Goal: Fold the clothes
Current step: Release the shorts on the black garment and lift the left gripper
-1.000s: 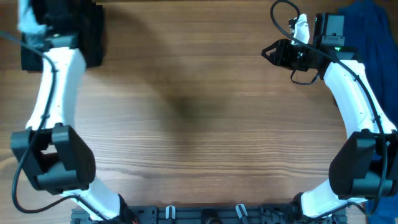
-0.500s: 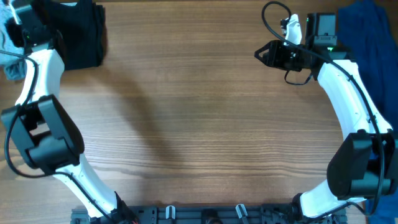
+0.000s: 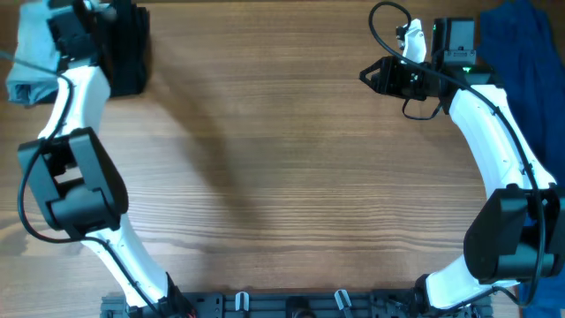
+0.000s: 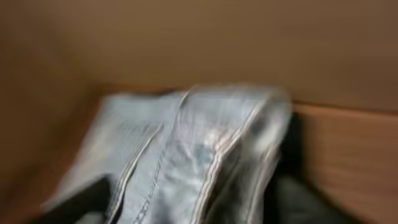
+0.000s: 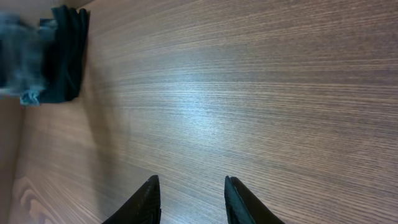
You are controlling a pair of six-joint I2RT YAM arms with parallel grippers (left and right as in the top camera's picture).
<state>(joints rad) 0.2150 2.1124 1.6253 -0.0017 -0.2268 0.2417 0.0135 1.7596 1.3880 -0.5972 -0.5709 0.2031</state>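
The clothes, light-blue denim shorts, lie bunched at the table's far left corner, partly on top of a black garment. The left wrist view is blurred and shows the shorts folded, seams towards the camera. My left gripper hovers over that corner. Its dark fingers show in the lower corners of the left wrist view, wide apart, open, with the denim below them. At the far right my right gripper hangs over bare wood. The right gripper is open with nothing between its fingers.
A large dark-blue garment lies heaped at the far right edge, behind the right arm. From the right wrist, the shorts and the black garment show far across the wooden table.
The left arm swung over the far left corner with the shorts, and its jaws have opened, leaving the denim partly on top of the black garment. The right gripper shifted slightly left.
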